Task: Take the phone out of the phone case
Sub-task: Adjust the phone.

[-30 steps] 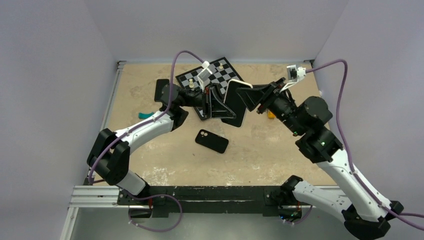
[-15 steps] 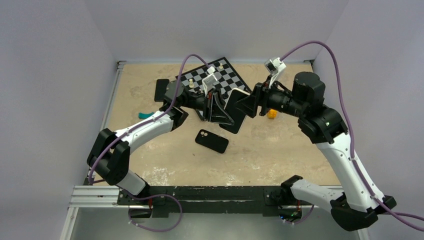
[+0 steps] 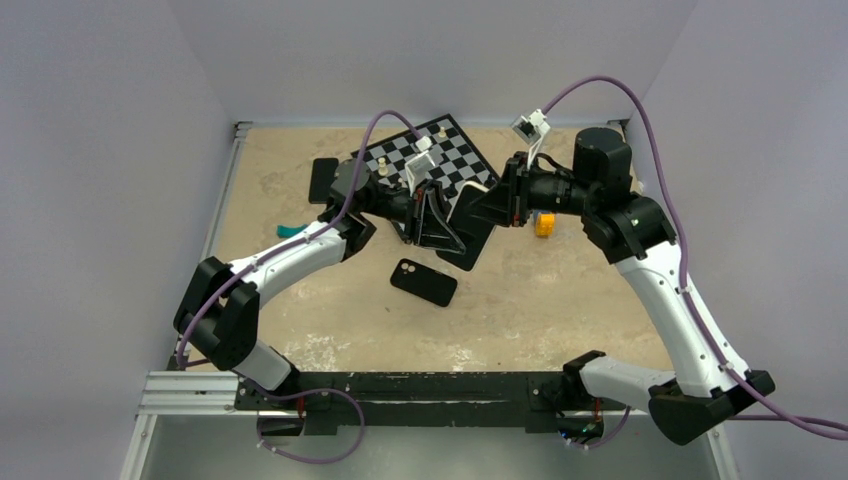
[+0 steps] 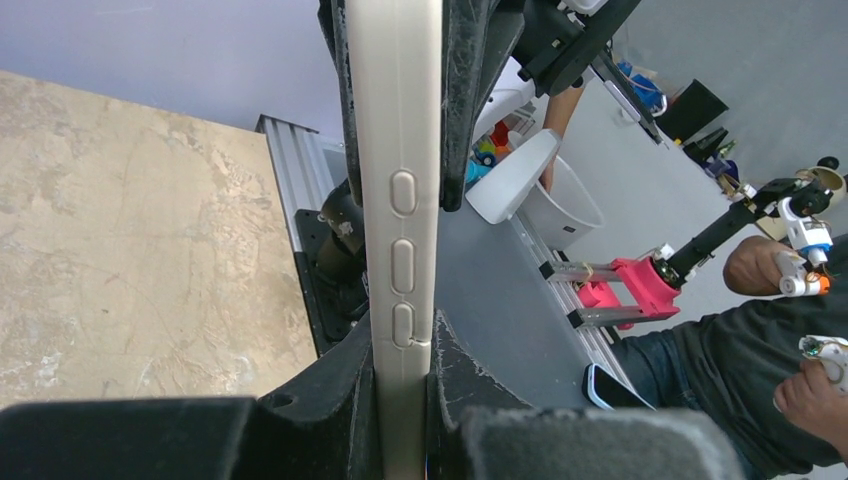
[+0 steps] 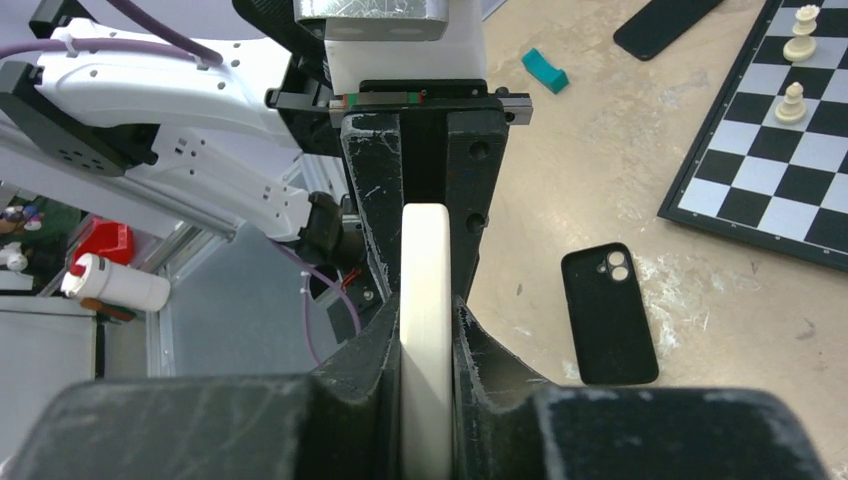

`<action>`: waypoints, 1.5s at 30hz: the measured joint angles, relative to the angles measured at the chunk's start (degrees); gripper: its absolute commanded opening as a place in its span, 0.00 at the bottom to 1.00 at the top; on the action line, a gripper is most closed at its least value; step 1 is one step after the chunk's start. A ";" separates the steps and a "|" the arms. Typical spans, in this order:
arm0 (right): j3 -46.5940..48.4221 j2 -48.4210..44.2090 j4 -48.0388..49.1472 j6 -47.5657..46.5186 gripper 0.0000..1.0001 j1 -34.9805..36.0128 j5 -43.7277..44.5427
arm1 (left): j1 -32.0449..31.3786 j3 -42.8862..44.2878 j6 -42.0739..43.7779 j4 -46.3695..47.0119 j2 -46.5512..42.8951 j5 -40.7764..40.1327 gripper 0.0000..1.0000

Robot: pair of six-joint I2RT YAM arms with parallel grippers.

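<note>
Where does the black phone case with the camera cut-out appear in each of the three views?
Top external: the phone case lies flat near the centre.
Left wrist: not in it.
Right wrist: the phone case lies right of centre.
Shared landmark: the phone, edge-on in both wrist views.

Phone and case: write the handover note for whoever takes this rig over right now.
Left gripper: shut on one end of the phone.
Right gripper: shut on the opposite end, so the phone is held in the air between both arms.
Black phone case: lying flat on the table with nothing in it, apart from both grippers and on the near side of the chessboard.
Done: the phone is gripped at both ends.
Left: taking the phone out of its light-coloured case.
</note>
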 measured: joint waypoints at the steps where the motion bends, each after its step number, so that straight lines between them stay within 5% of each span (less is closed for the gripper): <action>1: -0.11 0.02 0.04 -0.24 0.00 -0.09 -0.44 | 0.00 0.00 0.04 -0.11 0.00 0.15 0.00; 4: -0.26 0.17 0.31 -0.85 0.00 -0.31 -1.49 | 0.00 0.00 0.20 -0.15 -0.04 0.31 0.07; 6: -0.76 -0.02 0.98 -0.81 0.00 -0.39 -1.42 | 0.02 0.04 0.50 -0.83 -0.13 0.17 0.31; 8: -3.04 -1.22 3.69 0.44 0.00 -0.42 -0.87 | 0.20 0.22 1.75 -3.48 -0.52 -0.17 0.70; 11: -8.13 -3.82 8.41 3.41 0.00 0.09 0.74 | 0.13 0.28 4.20 -7.89 -2.27 -3.61 0.93; 17: -16.22 -8.46 20.04 12.63 0.00 0.33 3.13 | 1.03 -0.81 13.07 -28.02 -15.56 -16.74 0.77; 22: -25.24 -12.76 35.21 21.79 0.00 0.33 3.13 | 6.25 -13.64 13.03 -38.97 -40.44 -35.47 0.98; 24: -28.63 -13.33 42.03 26.23 0.00 0.35 2.56 | 6.45 -16.81 11.93 -41.92 -47.65 -39.06 0.99; 26: -31.21 -12.79 48.87 30.73 0.00 0.37 1.20 | 6.32 -19.02 10.16 -42.99 -51.71 -39.82 0.93; 29: -34.29 -11.30 58.16 36.46 0.00 1.18 -0.09 | 6.16 -22.03 6.93 -41.72 -52.41 -38.66 0.65; 37: -36.81 -7.26 71.06 41.20 0.00 6.10 -0.87 | 5.70 -23.69 3.10 -39.28 -48.92 -32.15 0.21; 45: -37.51 -6.97 74.99 42.77 0.00 7.08 -1.62 | 5.68 -23.67 4.31 -38.47 -51.15 -28.94 0.00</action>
